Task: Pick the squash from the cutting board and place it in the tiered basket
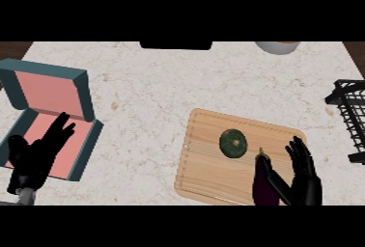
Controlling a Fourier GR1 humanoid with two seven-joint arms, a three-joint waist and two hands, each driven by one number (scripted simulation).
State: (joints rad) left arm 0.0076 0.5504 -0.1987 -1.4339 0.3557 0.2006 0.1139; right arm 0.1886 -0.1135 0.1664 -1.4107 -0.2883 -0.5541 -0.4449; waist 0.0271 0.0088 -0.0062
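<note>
Squash [233, 143] lies on cutting board [206, 169], right hand [305, 169] beside it.

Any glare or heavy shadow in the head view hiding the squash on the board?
Head view: no glare; the squash shows whole and evenly lit on the cutting board, dark green on pale wood. The eggplant reads nearly black beside the right hand.

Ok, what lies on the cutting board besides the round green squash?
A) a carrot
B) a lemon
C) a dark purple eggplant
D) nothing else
C: a dark purple eggplant lies on the cutting board to the right of the squash, next to the right robot hand.
</note>
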